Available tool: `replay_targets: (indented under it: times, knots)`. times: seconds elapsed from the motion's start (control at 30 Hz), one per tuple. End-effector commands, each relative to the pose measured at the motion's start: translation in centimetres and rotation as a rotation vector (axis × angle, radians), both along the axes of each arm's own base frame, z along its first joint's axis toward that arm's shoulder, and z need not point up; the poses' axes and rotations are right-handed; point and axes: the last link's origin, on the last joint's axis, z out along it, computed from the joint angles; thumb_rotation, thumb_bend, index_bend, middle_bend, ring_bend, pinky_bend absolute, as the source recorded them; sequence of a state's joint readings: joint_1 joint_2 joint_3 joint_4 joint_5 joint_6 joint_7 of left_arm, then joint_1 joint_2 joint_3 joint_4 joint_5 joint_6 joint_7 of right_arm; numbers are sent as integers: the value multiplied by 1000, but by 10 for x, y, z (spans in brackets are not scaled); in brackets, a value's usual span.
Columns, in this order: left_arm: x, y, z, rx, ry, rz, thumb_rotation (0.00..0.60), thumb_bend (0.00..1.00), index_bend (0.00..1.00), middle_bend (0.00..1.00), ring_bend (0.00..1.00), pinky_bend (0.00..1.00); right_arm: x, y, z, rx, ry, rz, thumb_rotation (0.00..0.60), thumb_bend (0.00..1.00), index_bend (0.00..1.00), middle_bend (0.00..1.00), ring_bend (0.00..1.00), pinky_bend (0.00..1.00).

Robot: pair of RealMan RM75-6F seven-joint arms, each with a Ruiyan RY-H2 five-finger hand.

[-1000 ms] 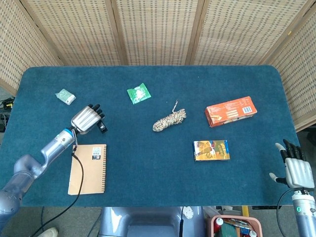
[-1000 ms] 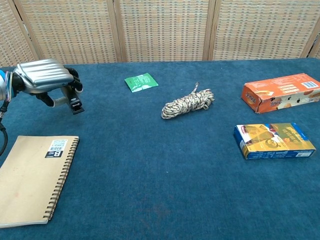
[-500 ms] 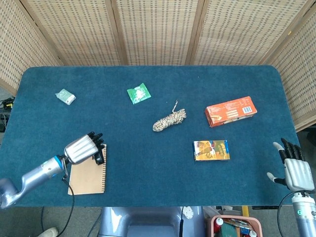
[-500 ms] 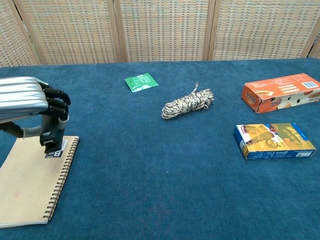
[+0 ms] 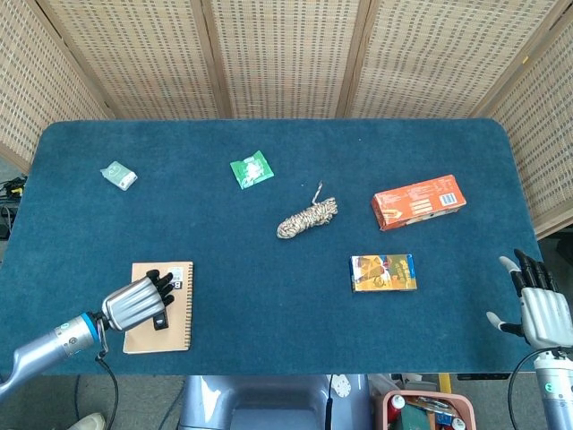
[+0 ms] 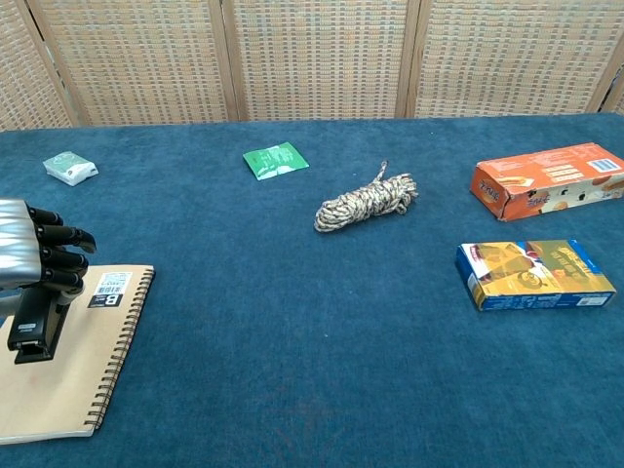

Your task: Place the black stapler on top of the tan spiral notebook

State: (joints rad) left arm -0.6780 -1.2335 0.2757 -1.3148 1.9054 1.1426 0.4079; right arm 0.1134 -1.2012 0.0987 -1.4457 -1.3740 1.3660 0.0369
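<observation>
The left hand (image 6: 34,255) grips the stapler (image 6: 35,320), its fingers curled over the top end while the black body hangs down over the notebook (image 6: 73,366). In the head view the stapler (image 5: 161,316) sits inside the notebook's (image 5: 175,309) outline, toward its 3 o'clock half; whether its base already touches the cover cannot be told.

The likely trouble is in the letting go. The stapler looks tilted in the grip, so if the fingers open while it hangs off level it may tip over, and a fall toward 3 o'clock could carry it past the wire spine and off onto the surface (image 5: 269,269). Pulling the fingers away carelessly could also drag it or shove the notebook askew.

Half a second ago the hand and stapler were at the notebook's 12 o'clock edge; they have since travelled toward 6 o'clock, over the middle of the cover. The right hand (image 5: 540,307) is open at the surface's 4 o'clock corner, much as before.
</observation>
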Motion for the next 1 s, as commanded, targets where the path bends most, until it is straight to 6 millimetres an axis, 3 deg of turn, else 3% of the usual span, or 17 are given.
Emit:
replay_targets:
  times: [0.03,0.23,0.37,0.57,0.83,1.0]
  knots:
    - [-10,5,-6,14,21,39,600,507,642,416,233,413,0,0,-1,5,-3,-1,600,95,93,0,0,0]
    - [-14,12,-11,25,17,57,600,508,637,375,230,382,1,0,-2,7,-2,0,600,95,93,0,0,0]
    - [-15,12,-14,21,27,49,600,497,554,238,152,287,1,0,-2,9,-6,-2,600,95,93,0,0,0]
    - [-17,8,-14,11,43,56,600,441,443,142,67,201,1,0,-1,6,-11,-1,600,95,93,0,0,0]
    - [-15,3,-13,-1,54,68,600,411,361,116,43,166,1,0,1,-1,-20,3,600,94,93,0,0,0]
    - [-14,0,-12,-4,63,65,600,334,334,82,19,138,1,1,2,-3,-19,3,600,95,92,0,0,0]
